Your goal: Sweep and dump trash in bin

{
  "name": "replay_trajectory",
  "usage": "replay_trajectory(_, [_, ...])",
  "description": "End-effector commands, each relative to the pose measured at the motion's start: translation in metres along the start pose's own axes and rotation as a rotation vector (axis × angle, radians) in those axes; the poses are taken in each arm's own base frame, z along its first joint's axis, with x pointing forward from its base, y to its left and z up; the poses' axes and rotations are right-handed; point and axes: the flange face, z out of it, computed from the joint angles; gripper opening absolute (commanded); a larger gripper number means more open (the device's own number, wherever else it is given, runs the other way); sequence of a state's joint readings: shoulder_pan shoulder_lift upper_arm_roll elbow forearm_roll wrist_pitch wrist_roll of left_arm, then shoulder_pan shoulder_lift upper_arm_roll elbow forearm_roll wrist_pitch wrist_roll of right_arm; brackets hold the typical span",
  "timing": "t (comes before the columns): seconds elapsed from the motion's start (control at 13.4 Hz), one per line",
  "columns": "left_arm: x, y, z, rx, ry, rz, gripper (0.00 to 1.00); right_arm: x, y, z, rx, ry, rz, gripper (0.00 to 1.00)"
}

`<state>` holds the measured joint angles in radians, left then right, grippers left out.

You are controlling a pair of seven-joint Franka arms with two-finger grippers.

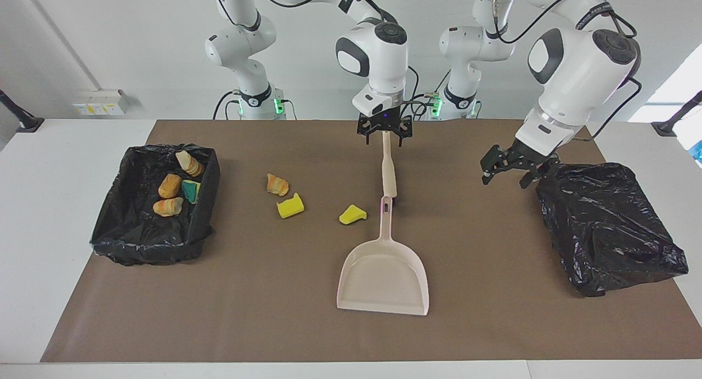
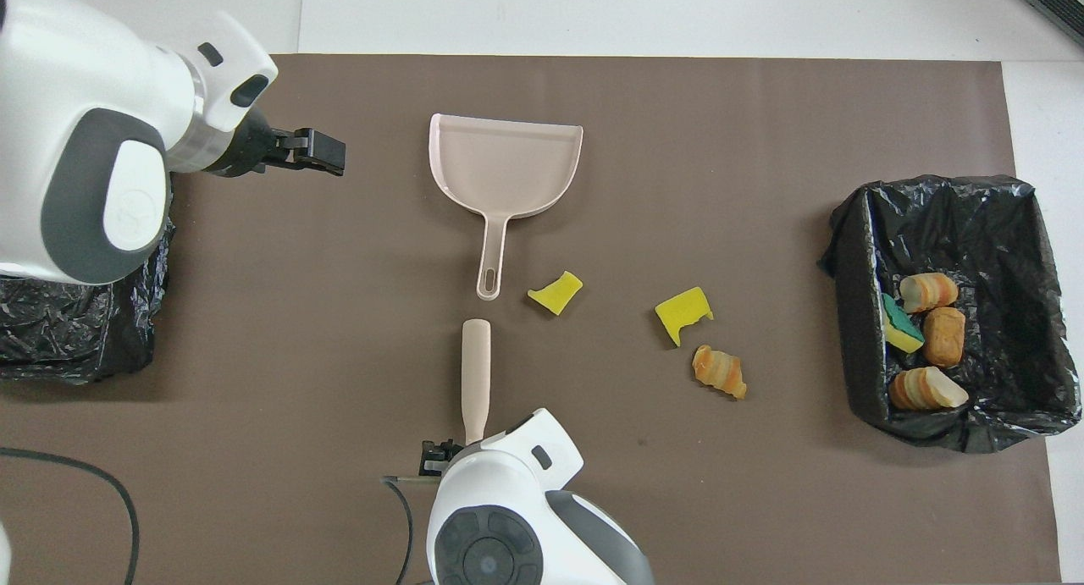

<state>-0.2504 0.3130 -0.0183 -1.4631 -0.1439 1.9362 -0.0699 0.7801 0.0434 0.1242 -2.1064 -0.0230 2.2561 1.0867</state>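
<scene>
Three pieces of trash lie on the brown mat: a yellow sponge chunk (image 1: 352,214) (image 2: 555,290) beside the dustpan's handle, a second yellow chunk (image 1: 290,206) (image 2: 684,312), and a tan-orange bread-like piece (image 1: 277,185) (image 2: 719,372). Several more pieces lie in the black-lined bin (image 1: 204,203) (image 2: 847,314) at the right arm's end. The beige dustpan (image 1: 384,275) (image 2: 506,157) lies flat, its handle pointing at the robots. In line with it lies the beige brush (image 1: 388,170) (image 2: 475,373). My right gripper (image 1: 384,140) hangs open over the brush's end nearest the robots. My left gripper (image 1: 504,179) (image 2: 318,149) hangs open, holding nothing.
A crumpled black bag (image 1: 609,225) (image 2: 76,314) sits at the left arm's end of the table, right beside my left gripper. The brown mat (image 1: 263,313) covers most of the white table.
</scene>
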Motion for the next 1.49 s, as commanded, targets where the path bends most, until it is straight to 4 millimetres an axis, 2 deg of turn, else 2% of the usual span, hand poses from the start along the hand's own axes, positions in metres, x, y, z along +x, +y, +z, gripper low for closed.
replay_trajectory(0.0, [0.022,0.049,0.032,-0.006,0.013,0.008,1.0,-0.011,0.016,0.001,0.019,0.005,0.026,1.0])
replay_trajectory(0.07, [0.025,0.064,0.047,-0.011,0.02,0.001,1.0,-0.011,0.015,0.001,0.019,0.006,0.025,1.0])
replay_trajectory(0.3, [0.01,0.114,0.087,-0.004,-0.03,0.074,1.0,-0.011,0.015,0.003,0.019,0.005,0.025,1.0])
replay_trajectory(0.45, [0.001,0.122,0.103,0.009,-0.067,0.09,1.0,-0.014,0.01,0.01,0.033,0.011,0.022,1.0])
replay_trajectory(0.52, [-0.006,0.132,0.109,0.01,-0.083,0.105,1.0,-0.02,0.005,0.015,0.029,0.014,0.022,1.0])
replay_trajectory(0.6, [-0.012,0.132,0.12,0.028,-0.106,0.115,1.0,-0.021,0.003,0.018,0.034,0.017,0.025,1.0])
replay_trajectory(0.82, [-0.043,0.175,0.182,0.093,-0.194,0.19,1.0,-0.022,0.003,0.022,0.032,0.015,0.024,1.0])
replay_trajectory(0.97, [-0.047,0.173,0.184,0.098,-0.227,0.177,1.0,-0.023,0.002,0.022,0.033,0.016,0.022,1.0])
replay_trajectory(1.27, [-0.054,0.174,0.175,0.11,-0.27,0.141,1.0,-0.022,0.001,0.027,0.035,0.015,0.022,1.0])
replay_trajectory(1.42, [-0.057,0.176,0.169,0.122,-0.273,0.117,1.0,-0.023,0.001,0.039,0.021,0.007,0.017,1.0])
